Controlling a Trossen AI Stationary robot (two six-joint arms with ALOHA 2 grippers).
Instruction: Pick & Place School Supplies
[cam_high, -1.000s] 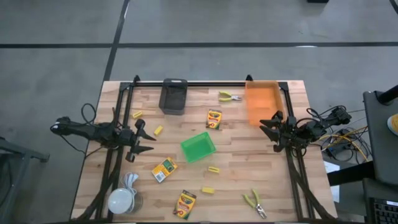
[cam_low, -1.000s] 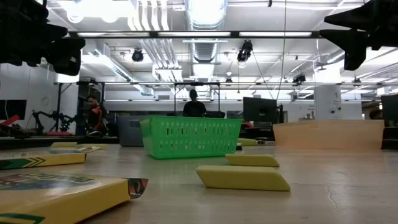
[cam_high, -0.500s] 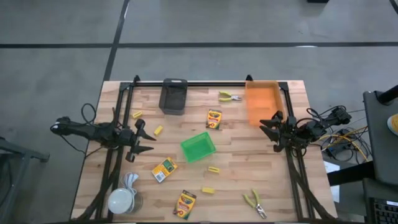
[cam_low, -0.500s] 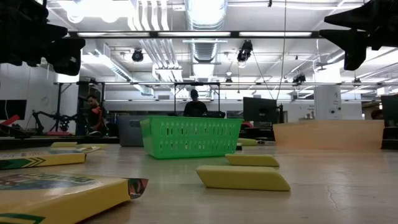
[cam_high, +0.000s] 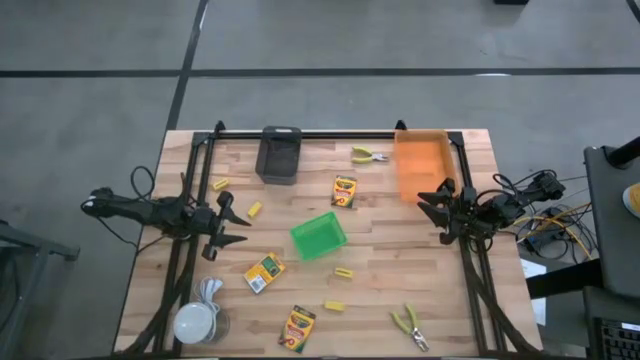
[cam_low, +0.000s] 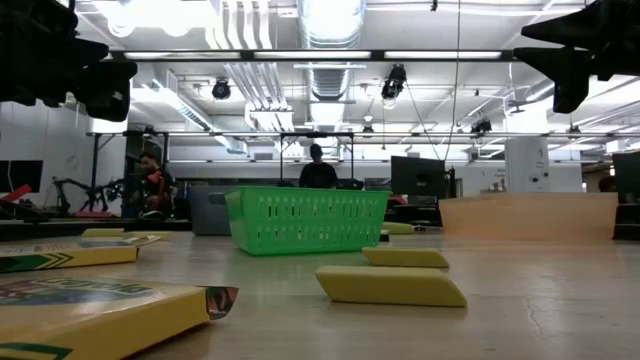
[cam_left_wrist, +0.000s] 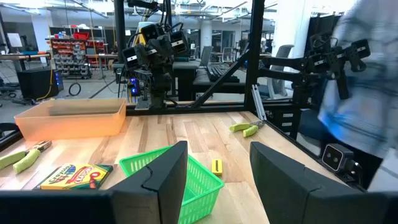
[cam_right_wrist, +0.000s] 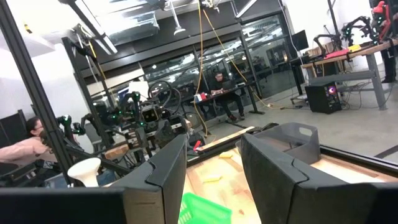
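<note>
Three yellow-and-green crayon boxes lie flat on the table: one (cam_high: 344, 191) mid-table, one (cam_high: 264, 272) left of centre, one (cam_high: 297, 328) at the near edge. Small yellow blocks (cam_high: 343, 272) (cam_high: 334, 305) (cam_high: 254, 210) (cam_high: 220, 184) are scattered around. Yellow-handled pliers lie near the far edge (cam_high: 369, 155) and near the near edge (cam_high: 409, 325). My left gripper (cam_high: 234, 224) hovers open over the table's left side, touching nothing. My right gripper (cam_high: 430, 205) hovers open at the right side by the orange bin.
A grey bin (cam_high: 279, 154) stands at the far edge, an orange bin (cam_high: 421, 164) at the far right, a green basket (cam_high: 318, 237) in the middle. A white round object (cam_high: 195, 322) sits at the near left corner. A person passes close by in the left wrist view (cam_left_wrist: 367, 93).
</note>
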